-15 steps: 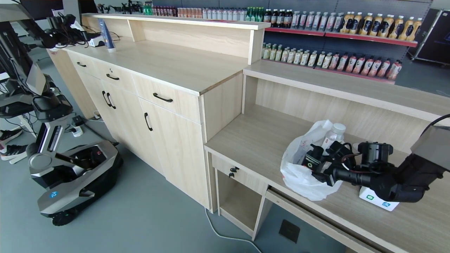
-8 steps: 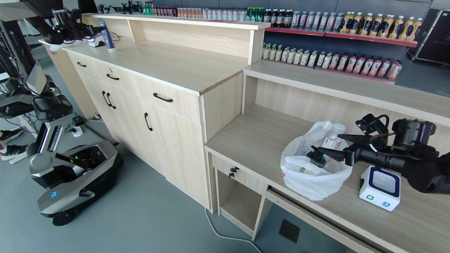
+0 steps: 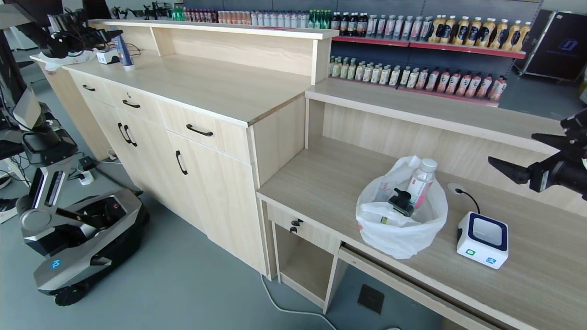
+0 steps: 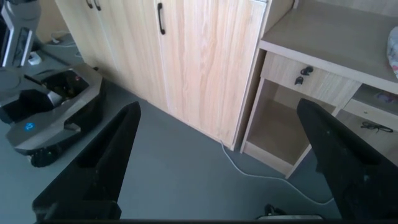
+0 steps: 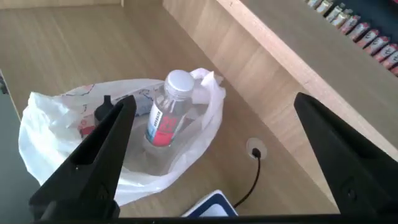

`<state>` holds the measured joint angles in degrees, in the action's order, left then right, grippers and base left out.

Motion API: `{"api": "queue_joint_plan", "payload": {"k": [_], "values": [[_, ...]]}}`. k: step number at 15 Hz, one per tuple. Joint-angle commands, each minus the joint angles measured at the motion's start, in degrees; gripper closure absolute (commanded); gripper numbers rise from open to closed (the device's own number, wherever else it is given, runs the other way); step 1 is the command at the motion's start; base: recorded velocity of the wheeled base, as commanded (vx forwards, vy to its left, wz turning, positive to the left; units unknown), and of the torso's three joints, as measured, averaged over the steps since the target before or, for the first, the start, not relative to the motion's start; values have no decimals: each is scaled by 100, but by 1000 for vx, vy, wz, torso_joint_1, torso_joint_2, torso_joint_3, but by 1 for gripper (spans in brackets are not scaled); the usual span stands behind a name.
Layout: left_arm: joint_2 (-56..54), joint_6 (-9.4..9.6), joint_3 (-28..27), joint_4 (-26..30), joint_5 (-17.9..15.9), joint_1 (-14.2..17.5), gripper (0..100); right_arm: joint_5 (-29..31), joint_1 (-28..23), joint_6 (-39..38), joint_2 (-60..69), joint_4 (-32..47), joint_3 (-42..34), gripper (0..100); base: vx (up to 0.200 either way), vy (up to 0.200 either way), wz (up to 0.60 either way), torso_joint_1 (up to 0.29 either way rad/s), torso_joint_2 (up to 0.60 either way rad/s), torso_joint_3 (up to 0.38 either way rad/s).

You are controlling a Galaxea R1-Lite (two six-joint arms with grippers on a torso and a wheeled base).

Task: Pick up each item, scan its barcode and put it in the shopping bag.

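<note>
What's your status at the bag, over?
Right gripper open, above counter; left gripper open, over floor. Bottle in bag, cap up. Scanner beside bag, apart.

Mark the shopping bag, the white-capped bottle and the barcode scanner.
shopping bag [image 3: 399, 240], head view, front wall.
white-capped bottle [image 3: 418, 185], head view, red label.
barcode scanner [image 3: 481, 254], head view, white front face.

Crinkly thin plastic shopping bag [image 3: 398, 241] on matt wood-grain counter [image 3: 321, 178].
</note>
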<state>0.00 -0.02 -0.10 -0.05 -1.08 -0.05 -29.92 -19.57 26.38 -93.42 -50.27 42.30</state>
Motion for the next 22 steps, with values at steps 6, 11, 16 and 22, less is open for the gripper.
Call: {"api": "queue_joint_plan", "payload": {"k": [6, 11, 16, 22], "values": [[0, -6, 1, -4, -6, 5, 0, 1146, 32, -836, 1001, 2690, 1808, 0, 0, 0, -600, 2, 3, 4], [0, -6, 1, -4, 3, 5, 0, 1972, 41, -924, 1431, 2962, 1263, 0, 0, 0, -600, 0, 4, 4], [0, -6, 1, -4, 3, 5, 0, 2605, 111, -2146, 2618, 2320, -1005, 0, 0, 0, -240, 2, 1, 1], [0, -6, 1, -4, 3, 5, 0, 2552, 1552, -2190, 5835, 1863, -4230, 0, 0, 0, 0, 0, 0, 0]]}}
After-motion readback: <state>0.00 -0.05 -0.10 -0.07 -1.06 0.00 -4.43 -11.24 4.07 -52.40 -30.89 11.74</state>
